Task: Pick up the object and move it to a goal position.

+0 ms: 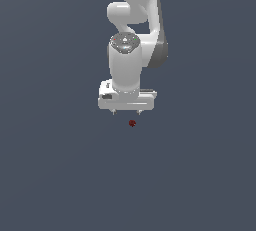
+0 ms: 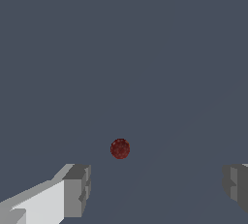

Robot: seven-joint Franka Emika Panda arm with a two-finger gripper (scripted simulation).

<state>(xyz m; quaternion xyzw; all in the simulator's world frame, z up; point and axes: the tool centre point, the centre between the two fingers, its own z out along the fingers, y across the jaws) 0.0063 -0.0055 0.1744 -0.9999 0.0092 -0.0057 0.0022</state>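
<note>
Hand (image 1: 127, 111) spread wide, fingers (image 2: 77, 189) far apart, nothing held. Hand hangs from white arm (image 1: 131, 35), pointing down. Object (image 1: 132, 123), tiny dark red ball, just below hand, apart from fingertips, not touched. Wrist view: object (image 2: 120, 149) ahead of gap between fingers, on plain grey worktop (image 1: 50, 175).

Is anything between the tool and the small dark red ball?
Nothing: in both views only bare grey surface separates the open white tool from the small dark red ball.
</note>
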